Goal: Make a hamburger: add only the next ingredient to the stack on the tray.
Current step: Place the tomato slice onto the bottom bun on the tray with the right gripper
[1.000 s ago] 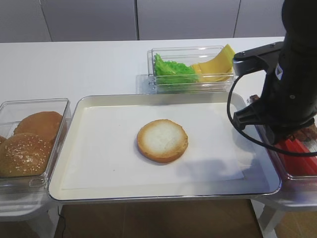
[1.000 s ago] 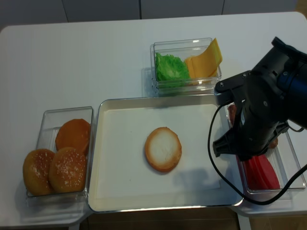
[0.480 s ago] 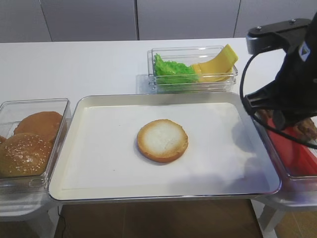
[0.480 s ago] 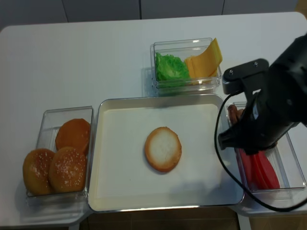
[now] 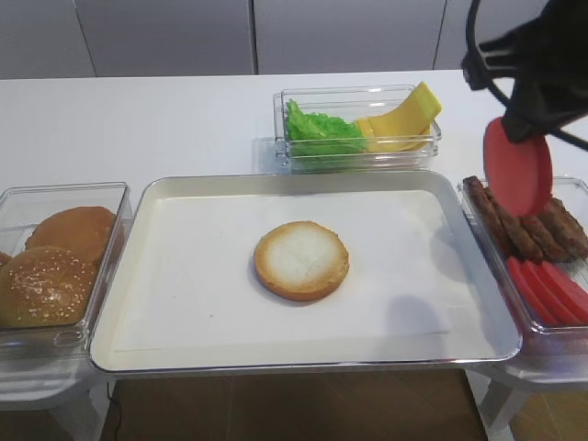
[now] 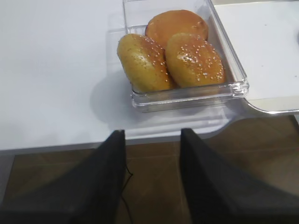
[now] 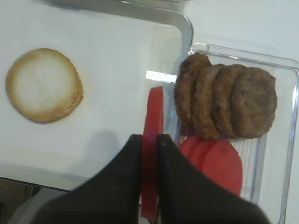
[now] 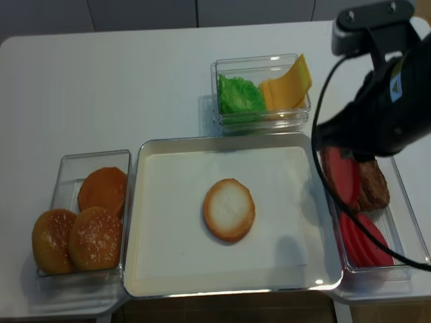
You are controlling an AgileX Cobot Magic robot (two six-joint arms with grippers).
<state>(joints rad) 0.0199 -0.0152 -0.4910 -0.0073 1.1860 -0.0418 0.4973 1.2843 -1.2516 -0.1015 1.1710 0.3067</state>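
A thin round red tomato slice [image 5: 517,167] hangs on edge in the air, with my right gripper [image 7: 149,137] shut on it. In the right wrist view the tomato slice [image 7: 154,112] shows edge-on between the black fingers, over the tray's right rim. The bun bottom half [image 5: 301,260] lies cut face up in the middle of the silver tray [image 5: 184,276], well to the left of the slice. My left gripper [image 6: 153,132] stands open and empty over the floor, just off the table's front edge.
A clear bin of sesame bun tops [image 5: 55,257] stands left of the tray. A bin of lettuce and cheese slices [image 5: 358,129] stands behind it. The right bin holds meat patties [image 7: 224,100] and more tomato slices [image 7: 215,163].
My right gripper has risen out of the right bin with a tomato slice in it. The arm no longer covers the bin. The bun has not moved.
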